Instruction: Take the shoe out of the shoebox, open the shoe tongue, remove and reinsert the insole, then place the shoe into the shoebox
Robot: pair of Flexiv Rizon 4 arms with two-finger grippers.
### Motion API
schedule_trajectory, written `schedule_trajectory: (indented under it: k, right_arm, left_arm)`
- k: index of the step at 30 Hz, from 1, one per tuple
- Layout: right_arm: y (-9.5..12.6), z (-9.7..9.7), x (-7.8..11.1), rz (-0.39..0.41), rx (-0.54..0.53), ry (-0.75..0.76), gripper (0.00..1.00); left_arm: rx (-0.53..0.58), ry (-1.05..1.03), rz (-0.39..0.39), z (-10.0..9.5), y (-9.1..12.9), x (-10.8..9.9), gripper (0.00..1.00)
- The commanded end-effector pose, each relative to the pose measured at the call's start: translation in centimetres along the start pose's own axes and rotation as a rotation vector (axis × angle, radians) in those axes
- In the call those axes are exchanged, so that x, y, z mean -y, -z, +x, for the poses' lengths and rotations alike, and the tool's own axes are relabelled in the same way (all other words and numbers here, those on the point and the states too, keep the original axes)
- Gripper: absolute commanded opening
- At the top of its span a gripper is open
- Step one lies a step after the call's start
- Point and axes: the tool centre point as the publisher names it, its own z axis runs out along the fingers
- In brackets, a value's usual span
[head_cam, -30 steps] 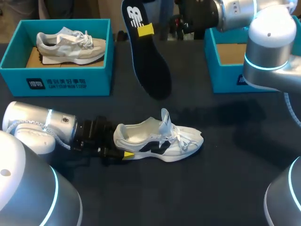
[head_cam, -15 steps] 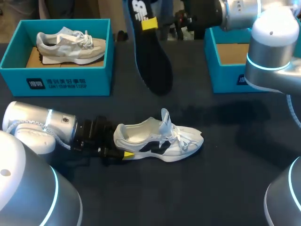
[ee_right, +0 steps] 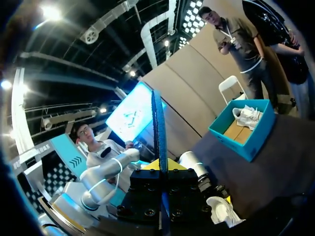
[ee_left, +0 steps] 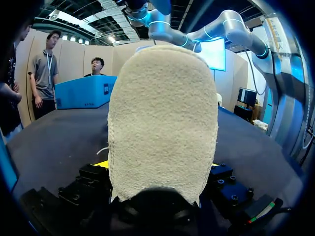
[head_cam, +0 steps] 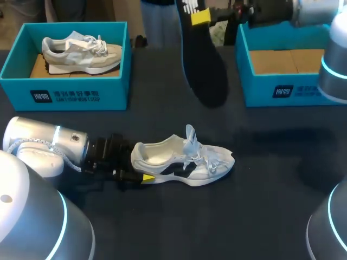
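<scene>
A white shoe (head_cam: pixel 184 160) lies on its sole at the middle of the dark table, tongue raised. My left gripper (head_cam: pixel 142 174) comes in low from the left, its fingers against both sides of the heel. Seen from the left wrist, the pale heel (ee_left: pixel 162 118) fills the gap of the left gripper (ee_left: pixel 157 166). A dark insole (head_cam: pixel 203 65) hangs in the air beyond the shoe, toe end down. My right gripper (head_cam: pixel 200 16) is shut on its upper end. From the right wrist the insole (ee_right: pixel 158 132) is edge-on in the right gripper (ee_right: pixel 162 169).
A teal shoebox (head_cam: pixel 81 93) at the back left holds a grey shoe (head_cam: pixel 81 51). At the back right stands a second teal shoebox (head_cam: pixel 282 89) with only its cardboard floor showing. Bare table lies in front of and to the right of the white shoe.
My right arm has carried the insole to the right and farther back. The left arm and the white shoe have not moved.
</scene>
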Motion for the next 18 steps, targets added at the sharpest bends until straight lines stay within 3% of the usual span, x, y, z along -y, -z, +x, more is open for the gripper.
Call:
schedule_trajectory:
  k: [1, 18]
  right_arm:
    - [1.6, 2.3, 0.4, -0.019, 0.076, -0.003, 0.00]
    - [1.6, 7.1, 3.9, -0.109, 0.147, 0.040, 0.00]
  left_arm:
    - [-0.001, 0.001, -0.004, 0.0, -0.6, -0.3, 0.00]
    - [-0.001, 0.001, -0.004, 0.0, -0.6, -0.3, 0.00]
